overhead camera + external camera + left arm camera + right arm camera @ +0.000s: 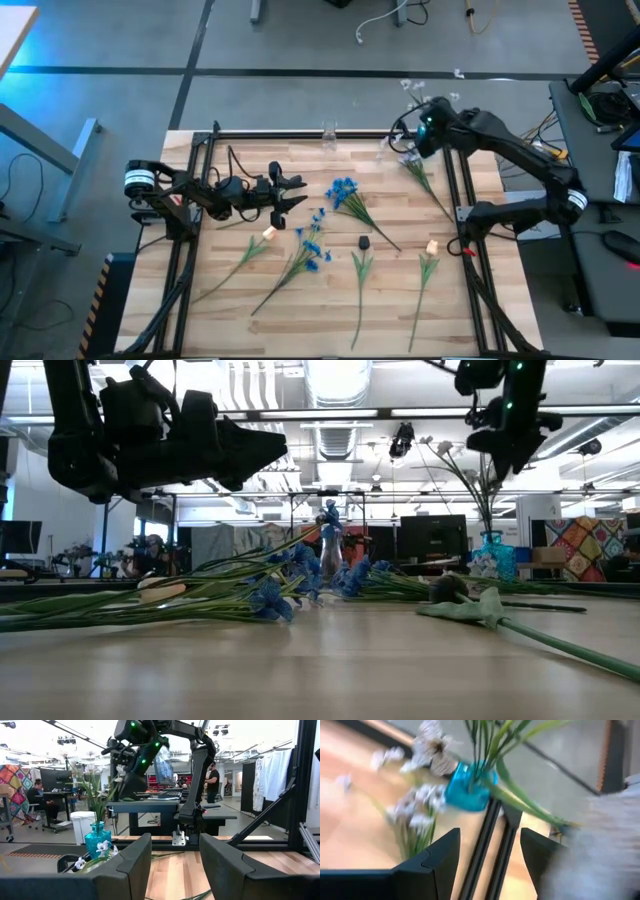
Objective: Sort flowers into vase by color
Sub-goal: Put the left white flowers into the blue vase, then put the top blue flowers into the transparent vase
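A wooden table (300, 310) seen from above holds two dark robot arms and scattered artificial flowers. The landmark is a small blue vase (95, 840) at the table's far right corner, already holding green stems with pale heads.

The right gripper (418, 135) hangs above this vase, its fingers (437, 855) spread apart with nothing between them. The left gripper (295, 192) hovers well to the left of the vase, over the middle of the table, fingers (135, 865) also parted and empty.

A white-flowered sprig (425, 180) lies just beside the vase. Blue-blossomed sprigs (345, 192) lie farther off toward the table's centre, with more blue ones (310, 250) nearer the front. Two green stems (428, 270) lie toward the front edge.
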